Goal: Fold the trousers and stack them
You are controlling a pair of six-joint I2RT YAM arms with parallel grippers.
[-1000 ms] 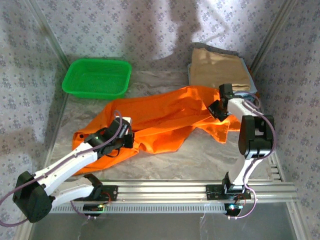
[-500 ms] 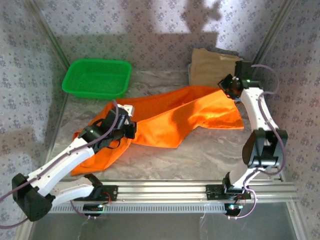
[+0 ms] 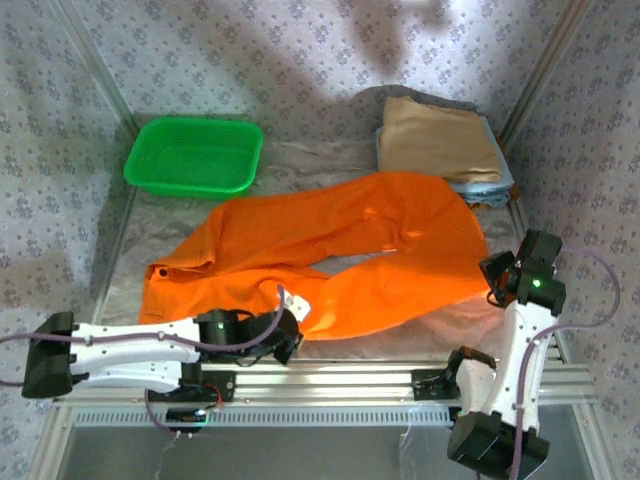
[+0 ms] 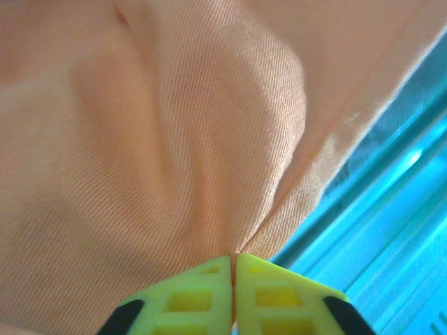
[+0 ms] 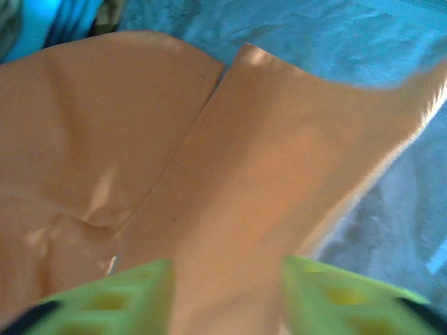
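Trousers [image 3: 330, 240]: 1 pair; 1 basket [image 3: 195, 157]

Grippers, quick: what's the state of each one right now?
Left gripper: jaws shut, pinching a fold of the trousers.
Right gripper: jaws open, orange cloth lying between them, not clamped.

The bright orange trousers [image 3: 340, 240] are lying spread out and mostly flat across the middle of the table [image 3: 320, 165], waist end sitting to the right, both long legs stretching leftward in a shallow V, the soft cloth creasing lightly.
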